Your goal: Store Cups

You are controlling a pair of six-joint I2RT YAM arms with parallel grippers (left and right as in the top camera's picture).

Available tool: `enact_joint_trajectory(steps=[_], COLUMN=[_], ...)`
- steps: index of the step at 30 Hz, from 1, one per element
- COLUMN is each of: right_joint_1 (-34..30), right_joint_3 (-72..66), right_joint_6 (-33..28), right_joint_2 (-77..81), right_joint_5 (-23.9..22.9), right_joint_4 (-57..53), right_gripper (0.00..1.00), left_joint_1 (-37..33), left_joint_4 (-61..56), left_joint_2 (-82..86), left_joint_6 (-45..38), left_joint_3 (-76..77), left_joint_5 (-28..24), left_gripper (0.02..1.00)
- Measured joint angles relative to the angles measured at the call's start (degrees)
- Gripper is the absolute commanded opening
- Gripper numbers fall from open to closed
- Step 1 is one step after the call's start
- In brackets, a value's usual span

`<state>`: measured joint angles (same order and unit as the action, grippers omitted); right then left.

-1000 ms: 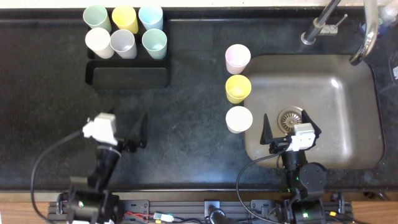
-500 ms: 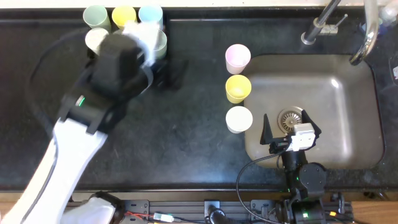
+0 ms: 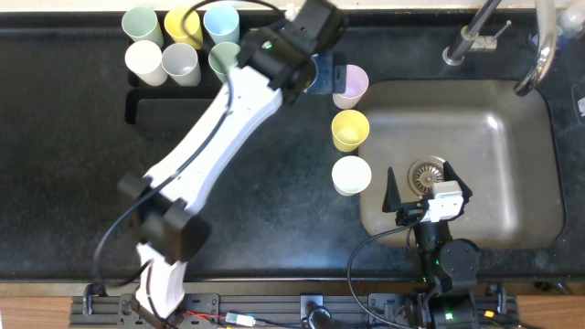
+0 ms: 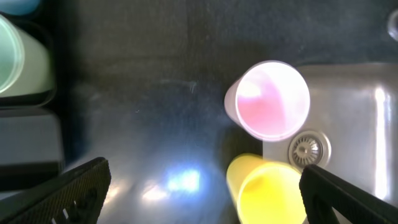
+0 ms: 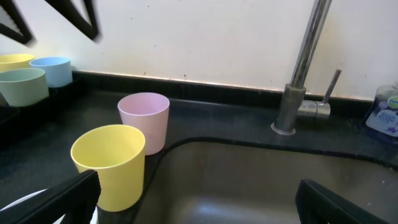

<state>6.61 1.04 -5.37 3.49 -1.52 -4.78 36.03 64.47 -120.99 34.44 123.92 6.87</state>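
Note:
Three cups stand in a column beside the sink: a pink cup (image 3: 350, 84) (image 4: 268, 99) (image 5: 144, 118), a yellow cup (image 3: 350, 129) (image 4: 267, 190) (image 5: 109, 163) and a white cup (image 3: 351, 175). My left gripper (image 3: 320, 71) (image 4: 205, 199) hangs open above the counter just left of the pink cup, holding nothing. Several pastel cups (image 3: 183, 62) sit in the black rack (image 3: 187, 111) at the back left. High over the sink, my right gripper (image 3: 422, 187) (image 5: 199, 205) is open and empty, facing the yellow and pink cups.
The steel sink (image 3: 494, 137) fills the right side, with a drain (image 3: 428, 172) and a faucet (image 3: 471, 37) (image 5: 305, 68) behind it. A soap bottle (image 5: 385, 115) stands at the far right. The rack's front row is bare, and dark counter spreads left of the cup column.
My left arm has swung from the front left of the counter, past the rack, up and right to the pink cup. The right arm and all cups have stayed put.

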Motion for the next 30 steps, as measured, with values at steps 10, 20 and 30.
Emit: enact_joint_trajectory(steps=[10, 20, 30], right_joint_1=[0.0, 0.0, 0.0], right_joint_3=[0.0, 0.0, 0.0], right_joint_6=[0.0, 0.0, 0.0], right_joint_2=[0.0, 0.0, 0.0], right_joint_5=[0.0, 0.0, 0.0], right_joint_4=[0.0, 0.0, 0.0], right_gripper=[0.998, 0.998, 0.993], left_joint_1=[0.2, 1.5, 1.5], left_joint_4=[0.5, 0.6, -1.1], left_joint_2=[-11.1, -16.0, -19.7], left_joint_6=[2.5, 3.0, 3.5], left_joint_3=[9.2, 10.2, 10.2], left_joint_5=[0.3, 0.3, 0.2], left_gripper=[0.978, 0.901, 0.156])
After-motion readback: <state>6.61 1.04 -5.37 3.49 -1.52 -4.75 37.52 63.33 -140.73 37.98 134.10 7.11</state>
